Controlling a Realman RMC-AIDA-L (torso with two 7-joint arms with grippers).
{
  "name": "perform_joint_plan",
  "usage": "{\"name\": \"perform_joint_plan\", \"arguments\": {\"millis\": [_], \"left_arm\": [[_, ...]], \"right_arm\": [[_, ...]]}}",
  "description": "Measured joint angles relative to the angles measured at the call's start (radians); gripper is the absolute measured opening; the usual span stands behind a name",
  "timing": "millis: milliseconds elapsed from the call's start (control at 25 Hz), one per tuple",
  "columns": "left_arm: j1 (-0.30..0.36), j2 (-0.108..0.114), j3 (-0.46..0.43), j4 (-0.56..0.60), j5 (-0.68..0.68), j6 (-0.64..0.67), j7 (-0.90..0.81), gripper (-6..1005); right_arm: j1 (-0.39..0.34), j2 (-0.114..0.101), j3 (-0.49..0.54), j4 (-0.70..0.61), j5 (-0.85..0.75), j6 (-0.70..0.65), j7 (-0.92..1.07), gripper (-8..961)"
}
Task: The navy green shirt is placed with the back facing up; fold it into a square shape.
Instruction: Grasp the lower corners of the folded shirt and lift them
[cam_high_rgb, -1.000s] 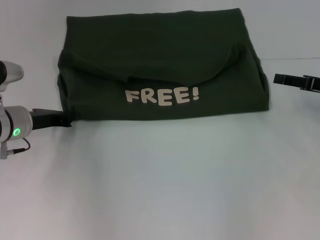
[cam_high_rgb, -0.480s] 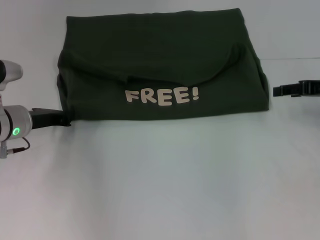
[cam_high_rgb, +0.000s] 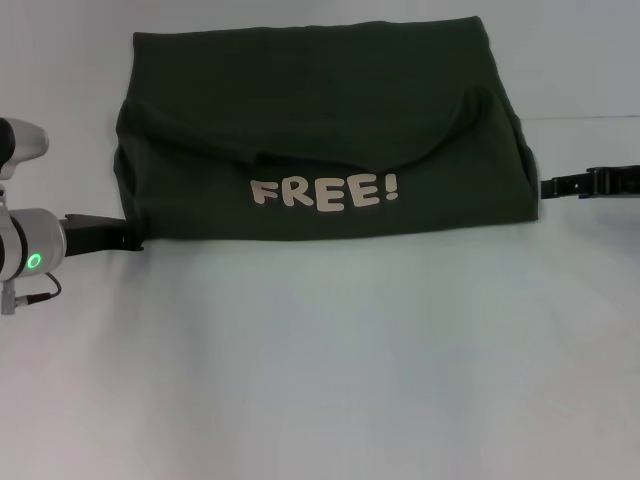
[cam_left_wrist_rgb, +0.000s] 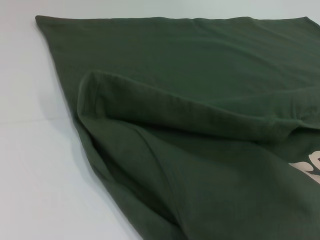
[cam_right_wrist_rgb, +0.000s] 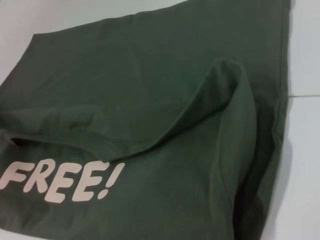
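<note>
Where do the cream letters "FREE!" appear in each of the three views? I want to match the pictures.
Head view: the letters "FREE!" sit in the picture's middle, on the near folded flap of the navy green shirt.
Left wrist view: only a fragment of the letters shows, cut by the picture's edge.
Right wrist view: the whole word shows.
Shared landmark: the curved fold edge just beyond the letters.

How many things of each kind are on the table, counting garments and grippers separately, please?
Garments: 1, the navy green shirt
Grippers: 2, left gripper at its left edge, right gripper at its right edge
Total: 3
</note>
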Motion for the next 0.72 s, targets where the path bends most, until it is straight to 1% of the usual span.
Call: {"name": "perform_joint_plan", "arguments": {"millis": [240,720], "left_arm": [[0.0,0.0,0.001,-0.001,0.0,-0.001,0.001,18],[0.001,-0.001,0.002,-0.001,0.0,-0.002,0.006,17]], "right_arm": [[0.024,0.015,-0.002,0.063,0.0,0.09,-0.039,699],[0.031,0.085,-0.004,0.086,0.0,0.237,-0.083,698]]}}
